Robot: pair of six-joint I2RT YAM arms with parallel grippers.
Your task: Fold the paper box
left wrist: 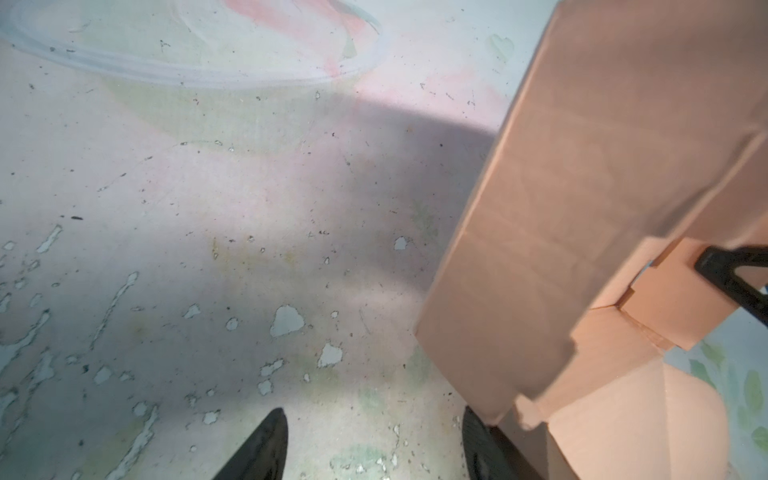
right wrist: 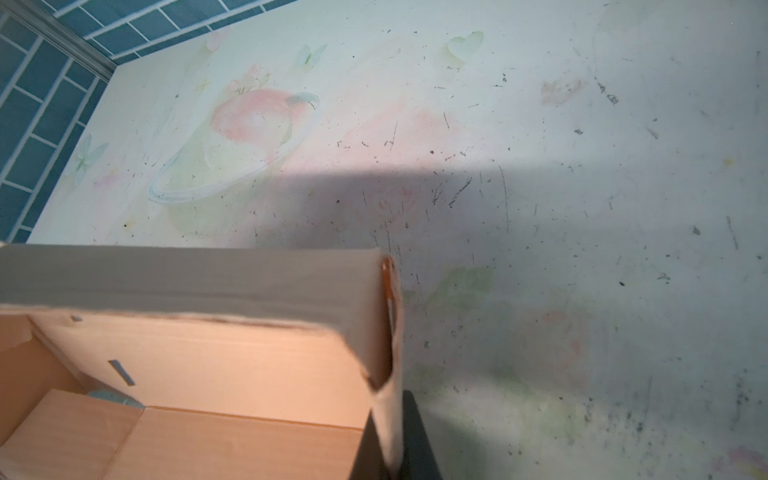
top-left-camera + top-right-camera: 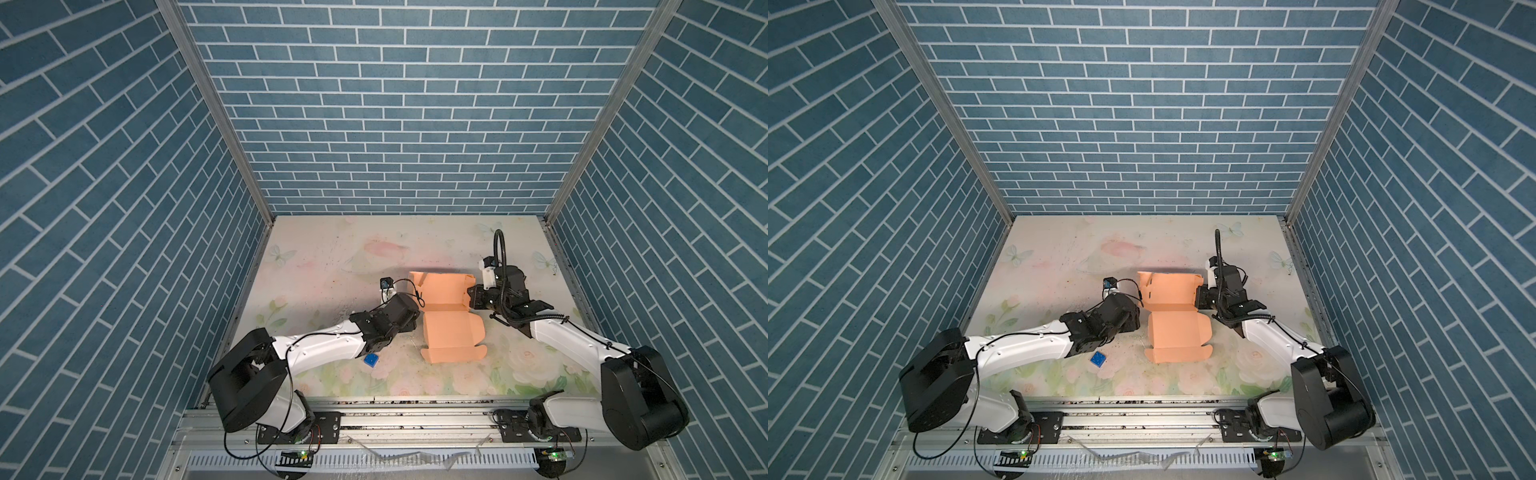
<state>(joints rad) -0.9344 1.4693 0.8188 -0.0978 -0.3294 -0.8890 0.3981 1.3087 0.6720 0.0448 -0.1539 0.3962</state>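
Blue brick-print walls enclose the floral worktop [image 3: 332, 257]. Just left of the paper box [image 3: 451, 328], the left hand [image 1: 372, 415] gapes, empty. The box lies between both hands, with its far wall raised, lid flat and sides seemingly unfinished. The right hand [image 2: 392, 444] pinches its right wall.

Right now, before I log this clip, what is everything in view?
paper box: one, peach-tan, half-folded, table centre
blue cube: one, blue, on the table, front left of the paper box
table: one, pale floral print, scuffed
walls: three, blue brick pattern, around the table
arms: two, white and black, reaching in from the front
left gripper: one, black, open, left of the paper box
right gripper: one, black, shut on the paper box's right wall
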